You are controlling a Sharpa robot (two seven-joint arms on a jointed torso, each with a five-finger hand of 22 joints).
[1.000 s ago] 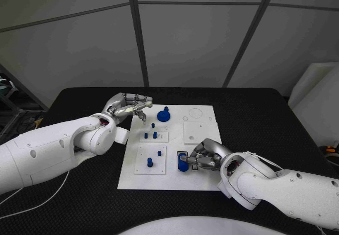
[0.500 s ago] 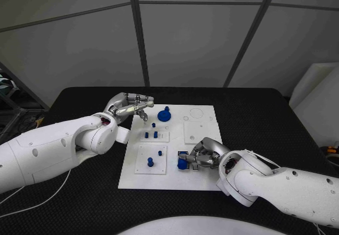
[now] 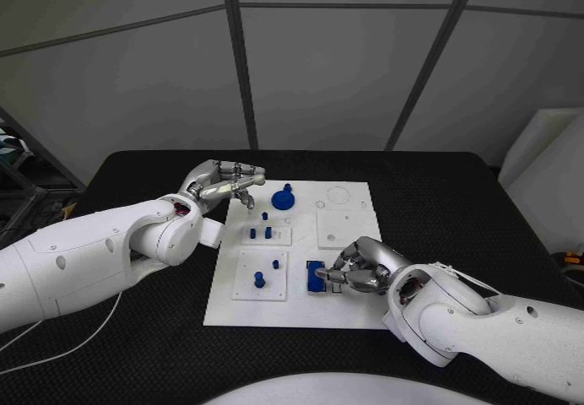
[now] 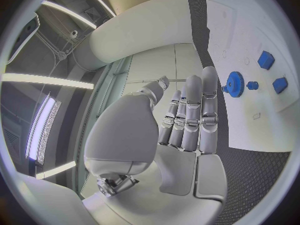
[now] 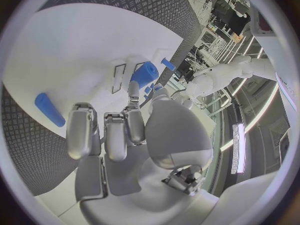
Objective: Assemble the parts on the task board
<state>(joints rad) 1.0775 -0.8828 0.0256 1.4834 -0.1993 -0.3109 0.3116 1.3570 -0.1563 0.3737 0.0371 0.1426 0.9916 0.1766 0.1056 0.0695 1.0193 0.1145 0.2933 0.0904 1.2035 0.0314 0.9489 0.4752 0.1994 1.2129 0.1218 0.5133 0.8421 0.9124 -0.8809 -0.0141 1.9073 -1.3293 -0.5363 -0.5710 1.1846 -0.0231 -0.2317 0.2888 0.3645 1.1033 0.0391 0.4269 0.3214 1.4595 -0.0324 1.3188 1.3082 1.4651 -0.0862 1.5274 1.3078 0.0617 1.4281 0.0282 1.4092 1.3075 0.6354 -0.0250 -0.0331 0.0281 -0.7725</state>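
Observation:
The white task board (image 3: 292,312) lies mid-table. At its near middle a blue cylinder (image 3: 316,278) lies on its side in a slot, and my right hand (image 3: 359,266) has a fingertip against it. In the right wrist view the blue cylinder (image 5: 145,74) sits between the thumb tip and a fingertip (image 5: 133,89), and a blue bar (image 5: 49,109) lies flat on the board. My left hand (image 3: 225,180) hovers at the board's far left corner with fingers curled in on nothing. Beside it is a blue gear (image 3: 283,200), also seen in the left wrist view as the gear (image 4: 234,80).
Small blue pegs (image 3: 259,230) stand in a white sub-plate on the board's left side, and another peg (image 3: 258,279) stands nearer to me. A white slab (image 3: 550,152) leans at the table's right edge. A cable (image 3: 67,348) runs along the left front.
My right hand and forearm have shifted slightly to the right while the blue cylinder stays in its slot. The left hand has not moved.

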